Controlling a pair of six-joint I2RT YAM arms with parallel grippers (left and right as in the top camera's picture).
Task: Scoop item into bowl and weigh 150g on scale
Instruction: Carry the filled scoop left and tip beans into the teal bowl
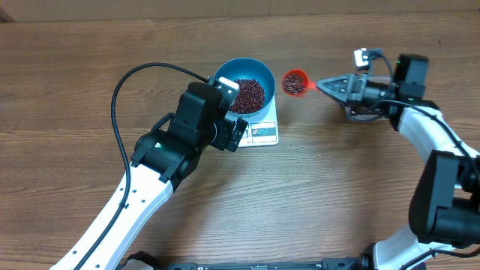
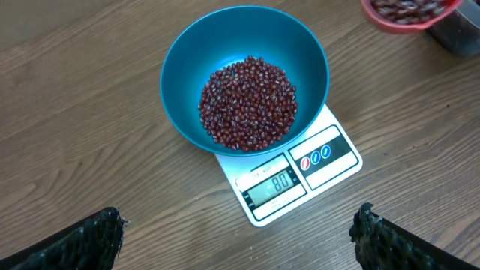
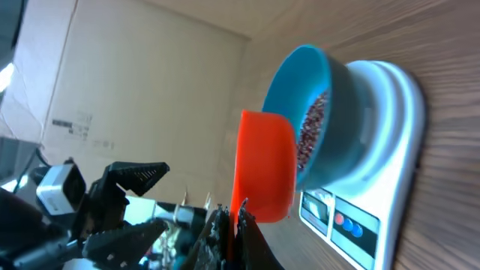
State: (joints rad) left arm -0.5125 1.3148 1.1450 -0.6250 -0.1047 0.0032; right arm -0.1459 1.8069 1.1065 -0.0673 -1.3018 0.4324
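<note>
Right gripper [image 1: 324,84], clamped on a loaded red scoop [image 1: 295,82] held beyond its fingertips beside the blue bowl [image 1: 259,69] of beans [image 1: 247,94] on the scale [image 1: 264,133], must next tip carefully in; left gripper [image 2: 236,229] hangs open above.

The table [image 1: 67,67] is brown wood. A small white scale [image 1: 264,132] sits flat on it, near the middle. A tub [image 2: 461,37] sits on the table, off to the right.

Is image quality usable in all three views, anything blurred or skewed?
Overhead: even light, sharp. Left wrist: sharp, scale display legible, own fingers dark in the lower corners. Right wrist: rolled sideways, orange scoop close and slightly soft.
</note>
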